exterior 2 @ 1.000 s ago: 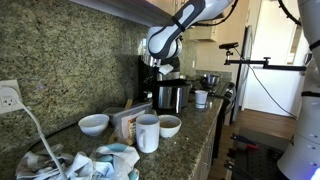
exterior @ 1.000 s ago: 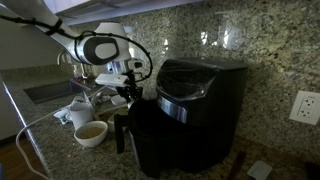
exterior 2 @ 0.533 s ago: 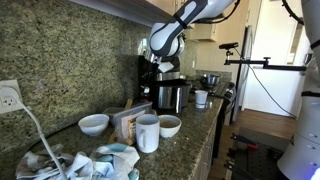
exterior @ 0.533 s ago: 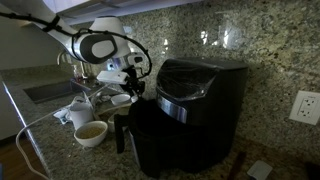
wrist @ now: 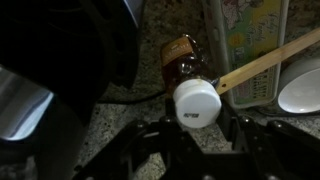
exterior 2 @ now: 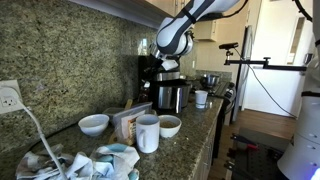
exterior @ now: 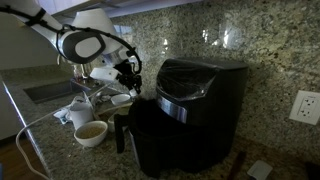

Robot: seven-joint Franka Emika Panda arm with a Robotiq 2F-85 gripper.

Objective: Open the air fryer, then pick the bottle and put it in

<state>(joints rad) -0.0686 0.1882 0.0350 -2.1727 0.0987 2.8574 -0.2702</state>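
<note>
Gripper [wrist: 200, 127] is clamping the bottle [wrist: 188, 75] by its white cap, fingers [wrist: 160, 135] pressing in from either side. The brown body is pointing away from the camera, tilted, above the granite counter [wrist: 140, 115]. In an exterior view the arm is holding it up just beside the air fryer [exterior: 195, 110], near the fryer's upper part. A wooden stick [wrist: 265, 62] and a white bowl [wrist: 300, 88] are lying underneath.
</note>
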